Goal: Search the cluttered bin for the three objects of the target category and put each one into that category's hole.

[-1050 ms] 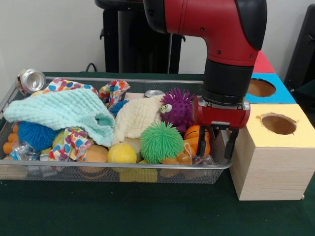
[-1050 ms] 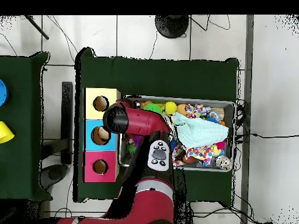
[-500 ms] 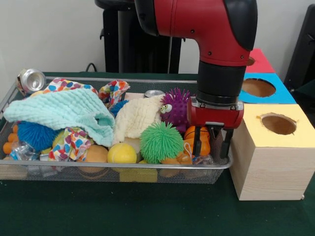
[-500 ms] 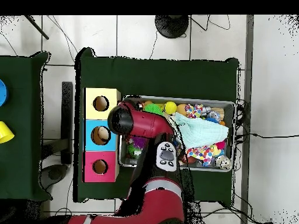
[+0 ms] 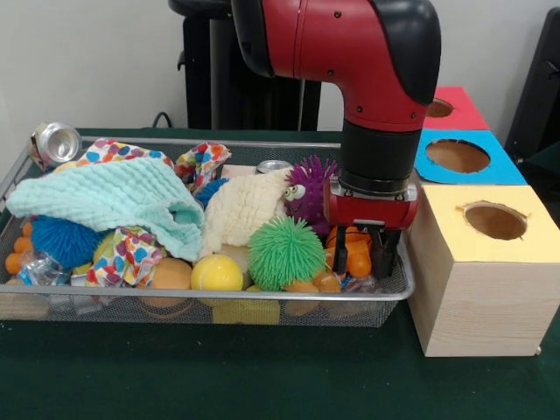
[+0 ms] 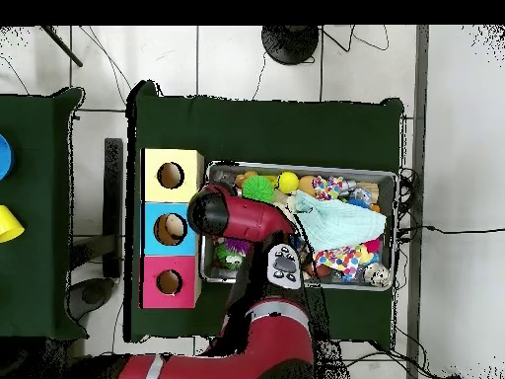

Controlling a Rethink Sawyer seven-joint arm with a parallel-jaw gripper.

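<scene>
My gripper [image 5: 360,264] hangs inside the right end of the wire bin [image 5: 219,296], open, with one finger on each side of an orange toy [image 5: 358,248]. A green spiky ball [image 5: 286,253] lies just left of it, and a purple spiky ball with eyes [image 5: 311,190] sits behind. At the right stand the yellow box [image 5: 494,254], the blue box [image 5: 464,157] and the red box [image 5: 451,109], each with a round hole. In the overhead view the red arm [image 6: 212,210] covers the gripper, beside the yellow box [image 6: 171,175], blue box [image 6: 170,229] and red box [image 6: 169,282].
The bin also holds a cream cloth [image 5: 242,208], a mint cloth [image 5: 114,197], a spotted cloth [image 5: 131,254], a yellow ball [image 5: 216,273], a blue spiky ball [image 5: 63,239] and a crushed can [image 5: 55,142]. The yellow box's wall stands close to the gripper.
The arm has shifted away from the yellow box, and lowered. The gripper, which was already over the bin's right end, now sits lower around the orange toy.
</scene>
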